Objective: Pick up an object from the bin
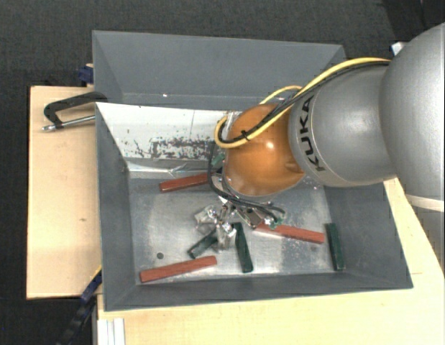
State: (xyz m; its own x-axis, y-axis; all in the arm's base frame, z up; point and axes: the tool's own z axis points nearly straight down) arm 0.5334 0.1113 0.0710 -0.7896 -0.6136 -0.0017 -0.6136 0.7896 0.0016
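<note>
Currently nothing is seen lifted. The likeliest candidate is the green bar (pixel 243 250), which is nearest the end effector (pixel 221 228). It lies flat on the bin (pixel 111 214) floor near the middle, running toward the front wall, with its upper end just beside the end effector.

A green stub (pixel 200 248) lies just on the other side, angled, close enough that I cannot tell whether it touches the metal tip. A red bar (pixel 297 233) lies just right of the tool, nearly level.

End effector state: cannot tell whether released or clenched. The orange cover (pixel 262 157) hides the upper part, and the tip reads as a tangle of bright metal. No thing is visibly grasped.

Handling judgement:
- The green bar looks stiff, light and smooth-sided, like a small plastic or wooden block. It is probably not fragile.
- Best hold is across the narrow width at mid-length. A grip near one end would let it swing.
- It lies flat on metal and may skid when nudged.
- The stub and red bar crowd the approach, so a double pick is a risk.

Further out:
- A right green bar (pixel 336 246) lies well apart by the right wall.
- A front red bar (pixel 177 269) lies near the front wall.
- A back red bar (pixel 185 183) lies at the foot of the rear wall.

The bin floor is scuffed grey sheet metal and the rear wall is speckled dark. The arm (pixel 351 131) carries a yellow cable (pixel 337 70). A dark floor (pixel 208 6) shows beyond the bin.
</note>
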